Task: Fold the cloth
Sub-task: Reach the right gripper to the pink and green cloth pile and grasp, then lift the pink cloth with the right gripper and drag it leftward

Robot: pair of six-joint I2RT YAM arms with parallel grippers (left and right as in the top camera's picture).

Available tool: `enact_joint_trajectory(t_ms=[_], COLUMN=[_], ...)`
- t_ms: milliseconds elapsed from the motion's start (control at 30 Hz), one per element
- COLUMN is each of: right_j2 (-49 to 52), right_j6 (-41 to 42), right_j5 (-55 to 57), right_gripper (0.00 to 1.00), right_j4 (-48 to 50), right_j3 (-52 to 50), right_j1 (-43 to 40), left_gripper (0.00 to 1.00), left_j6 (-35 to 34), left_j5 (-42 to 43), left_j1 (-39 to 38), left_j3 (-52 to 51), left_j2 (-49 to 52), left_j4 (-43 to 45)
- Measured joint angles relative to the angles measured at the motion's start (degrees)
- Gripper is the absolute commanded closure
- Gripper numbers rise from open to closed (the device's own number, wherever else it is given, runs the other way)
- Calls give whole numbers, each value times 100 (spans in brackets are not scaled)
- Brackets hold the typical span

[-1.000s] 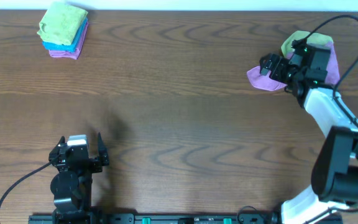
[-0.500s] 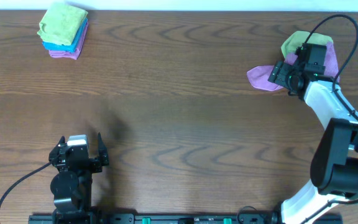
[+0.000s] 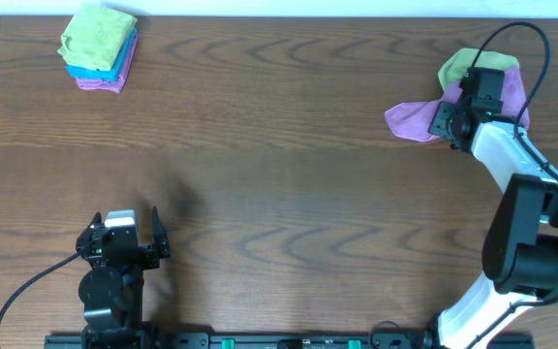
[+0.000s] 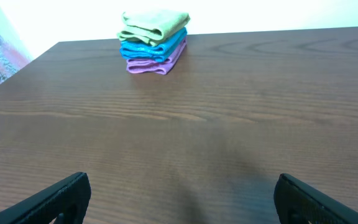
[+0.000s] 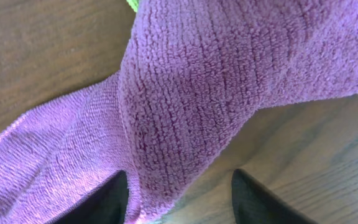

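Overhead, at the table's [image 3: 279,174] far right edge, a purple cloth [image 3: 410,121] lies crumpled, partly over a green cloth [image 3: 458,66]. The right gripper [image 5: 179,196] hangs over it, fingers spread astride one fold. The left gripper [image 4: 179,202], also spread, rests near-left. A folded stack [image 3: 100,47] sits far-left.

Overhead top-down; left wrist low; right wrist close above cloth [image 5: 197,93], apparently.

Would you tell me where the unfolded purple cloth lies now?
In the overhead view, the purple cloth lies far right on the table, partly over a green cloth, beneath the right gripper.
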Motion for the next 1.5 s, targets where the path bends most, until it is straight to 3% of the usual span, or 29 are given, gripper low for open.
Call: enact_joint_trajectory(t_ms=[67,100,433,467,567,633,933,1067,1500], right_j2=[0,0,363,404,413,413,413,413,413], right_j6=[-22,-35,-66,-66,-68,-70,-87,-107,-160], right_j5=[31,35,76,76,79,79,74,76,-555], right_gripper=[57,46,41,43,62,69,85,99,99], right_j4=[-48,-68,-68,-66,-28,-28,-345,-857,-2973], right_j3=[15,15,39,39,42,42,87,376,2496], right_j1=[0,0,0,0,0,0,0,0,107], left_gripper=[5,5,5,5,4,5,5,5,5], left_j6=[0,0,0,0,0,0,0,0,0], left_j5=[-2,-2,0,-2,0,-2,0,-2,-2], left_j1=[0,0,0,0,0,0,0,0,0], left_j3=[0,0,0,0,0,0,0,0,0], left_j2=[0,0,0,0,0,0,0,0,0], left_j4=[0,0,0,0,0,0,0,0,2])
